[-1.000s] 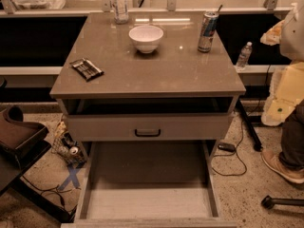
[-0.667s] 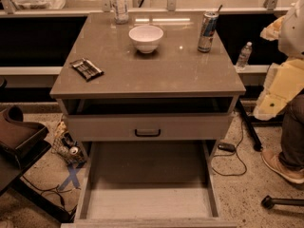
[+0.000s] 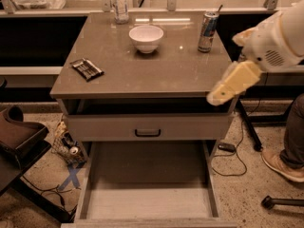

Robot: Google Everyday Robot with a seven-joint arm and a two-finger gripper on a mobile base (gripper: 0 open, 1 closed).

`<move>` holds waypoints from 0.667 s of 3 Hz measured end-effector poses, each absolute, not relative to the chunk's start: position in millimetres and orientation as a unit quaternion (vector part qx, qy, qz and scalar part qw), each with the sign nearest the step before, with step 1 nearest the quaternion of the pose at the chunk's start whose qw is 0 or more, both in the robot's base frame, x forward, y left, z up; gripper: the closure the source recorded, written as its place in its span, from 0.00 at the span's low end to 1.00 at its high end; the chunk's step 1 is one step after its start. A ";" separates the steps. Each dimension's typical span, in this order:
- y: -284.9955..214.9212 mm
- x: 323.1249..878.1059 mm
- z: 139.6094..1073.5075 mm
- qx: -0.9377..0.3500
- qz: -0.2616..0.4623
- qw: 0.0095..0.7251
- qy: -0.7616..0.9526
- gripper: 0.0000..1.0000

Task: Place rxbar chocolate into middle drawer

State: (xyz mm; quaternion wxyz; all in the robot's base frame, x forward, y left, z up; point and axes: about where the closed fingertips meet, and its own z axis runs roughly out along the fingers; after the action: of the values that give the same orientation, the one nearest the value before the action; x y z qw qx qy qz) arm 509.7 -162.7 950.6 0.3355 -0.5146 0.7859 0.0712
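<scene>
One view, looking down on a grey cabinet (image 3: 156, 75) from the front.

Containers:
- Drawer (image 3: 147, 201) is pulled out at bottom centre. Its pale floor shows wall to wall between low side walls.
- Drawer front (image 3: 190, 126) above it, with a dark handle, sits under a dark gap below the top.
- White bowl (image 3: 146, 37) at upper centre on the top. Its white inside and outer side show.

On the top:
- Rxbar (image 3: 87, 69) lies flat at middle left, near the left edge and skewed to it. It is not in the drawer.
- Can (image 3: 208, 25) stands at upper right.
- Bottle (image 3: 119, 4) stands at the back edge.

Gripper (image 3: 228, 87) is at middle right, overlapping the top's front right corner, well apart from the rxbar. The claw is apart.

Edges and room:
- Bare top runs from the rxbar across to the right edge.
- Brown seat (image 3: 19, 132) sits left of the drawer.
- Cable (image 3: 228, 148) and a shoe (image 3: 282, 165) lie to the right.
</scene>
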 end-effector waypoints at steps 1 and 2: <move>-121.1 556.1 942.3 -0.490 0.143 0.418 0.752 0.00; -79.0 603.4 949.2 -0.468 0.189 0.509 0.697 0.00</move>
State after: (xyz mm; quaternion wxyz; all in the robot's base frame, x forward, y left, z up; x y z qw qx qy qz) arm 603.4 -79.0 949.2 0.5094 -0.4676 0.6974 0.1886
